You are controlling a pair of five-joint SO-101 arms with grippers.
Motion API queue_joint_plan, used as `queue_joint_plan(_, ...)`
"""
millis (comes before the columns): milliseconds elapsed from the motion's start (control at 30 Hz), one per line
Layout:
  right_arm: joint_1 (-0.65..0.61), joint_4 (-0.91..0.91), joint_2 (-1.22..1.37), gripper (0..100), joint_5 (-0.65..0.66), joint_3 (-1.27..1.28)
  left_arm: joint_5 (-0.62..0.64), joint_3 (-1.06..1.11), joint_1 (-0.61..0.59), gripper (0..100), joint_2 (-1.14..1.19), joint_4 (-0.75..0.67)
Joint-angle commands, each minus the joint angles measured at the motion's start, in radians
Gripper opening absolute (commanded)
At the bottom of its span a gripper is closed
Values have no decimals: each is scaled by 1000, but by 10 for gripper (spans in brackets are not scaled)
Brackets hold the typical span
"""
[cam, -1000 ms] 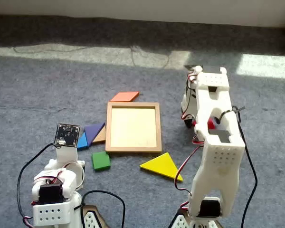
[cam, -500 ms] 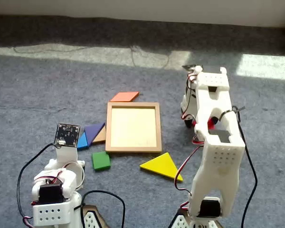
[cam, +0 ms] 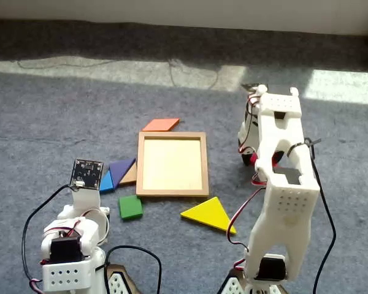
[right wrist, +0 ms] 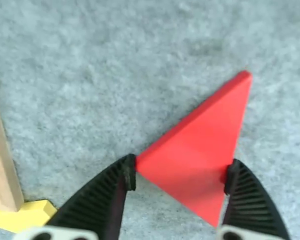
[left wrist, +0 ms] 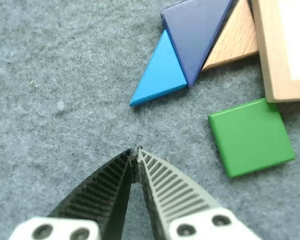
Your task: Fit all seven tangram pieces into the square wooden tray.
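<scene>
Clamped on the red triangle [right wrist: 205, 135], the right gripper [right wrist: 181, 171] was a short way from the wooden tray [cam: 172, 193], a pickup seemingly begun; the left gripper [left wrist: 136, 155] was seen closed.

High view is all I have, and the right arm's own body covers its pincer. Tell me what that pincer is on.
Observer: The right pincer straddles a red triangle, with one finger against each side of it.
Operator: Now report the left pincer; the board on the wrist hides it from me.
Observer: The left pincer is shut with nothing in it, its tips over bare carpet, just short of the light blue triangle.
</scene>
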Motion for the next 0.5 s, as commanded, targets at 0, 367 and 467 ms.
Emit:
queue_joint_plan(0,16,2,-28,227,15,-7,3,19,-13,7,-35,5)
queue_joint_plan(367,2,157,-38,227,15,-102,3,19,-13,7,-35,5)
queue_joint_plan(467,-4,191,-39,227,14,-137,3,19,-13,7,-35,5)
